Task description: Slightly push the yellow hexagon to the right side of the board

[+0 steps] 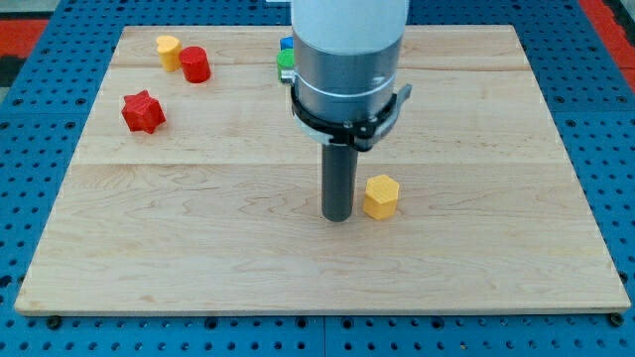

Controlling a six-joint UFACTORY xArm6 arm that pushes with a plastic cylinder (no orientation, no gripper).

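Note:
The yellow hexagon [380, 196] sits on the wooden board [198, 248] a little right of centre, toward the view's bottom. My tip [338, 215] rests on the board just to the hexagon's left, a small gap away or barely touching; I cannot tell which. The rod rises into the grey and white arm body [347, 59], which hides part of the board's top middle.
A second yellow block [168, 50] and a red cylinder [194, 64] stand at the view's top left. A red star [143, 111] lies below them. A green block [286, 61] and a blue block [286, 43] peek out beside the arm body at the top.

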